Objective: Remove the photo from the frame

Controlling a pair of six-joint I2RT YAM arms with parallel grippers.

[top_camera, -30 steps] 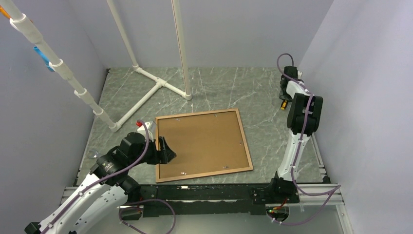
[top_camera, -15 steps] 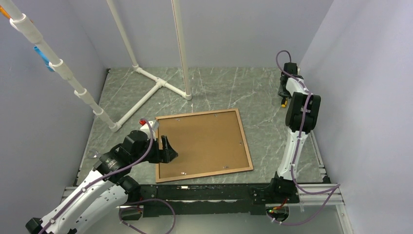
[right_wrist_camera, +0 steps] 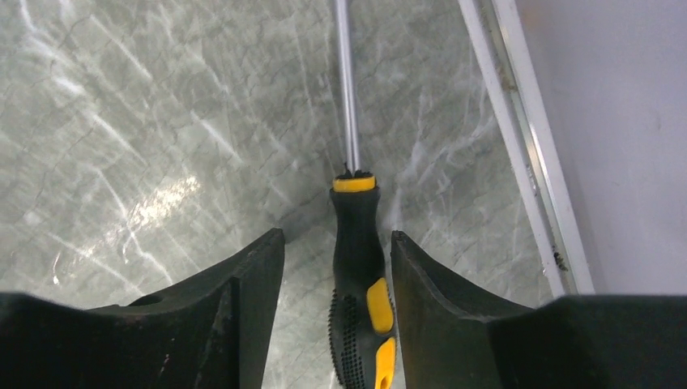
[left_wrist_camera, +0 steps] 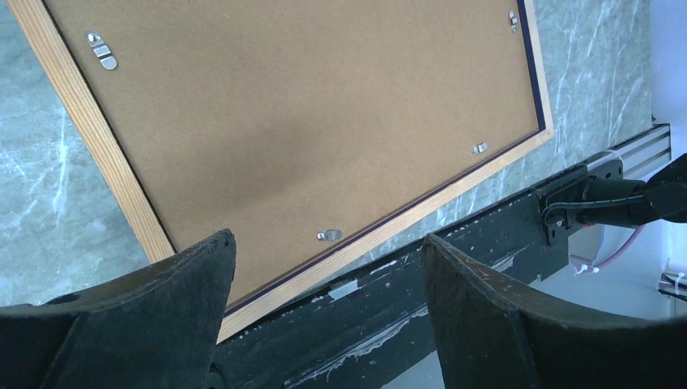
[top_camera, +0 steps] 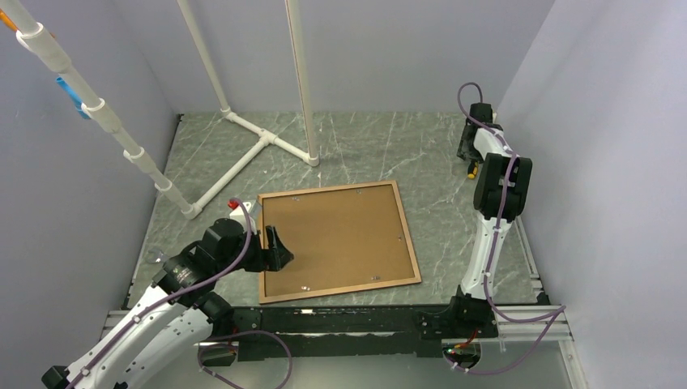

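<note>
Top external view has the frame lying face down in the middle of the bench, its plain brown backing board upward and square corners turned slightly off the bench edges. The photo is hidden under that board. From the left wrist, the frame shows a pale wood back with a thin dark blue line along its inner lip, and small metal clips sit on the backing board near the rim. The left tool is spread wide and holds nothing. It hangs over the frame's left side near the close corner, well above it and not touching. Seen from its own camera, the left tool straddles the near edge, with the black base rail just beyond. The left arm reaches in low from its base, elbow bent. The right arm stands tall and folds over to the far right of the bench, well apart from the frame. There the right tool is parted around the black-and-yellow handle of a screwdriver lying flat. One finger stands clear of the handle and the other is just beside it. The right tool and screwdriver sit close to the side wall and the metal edge strip. A white pipe stand occupies the far left, and bare bench lies between it and the frame.
</note>
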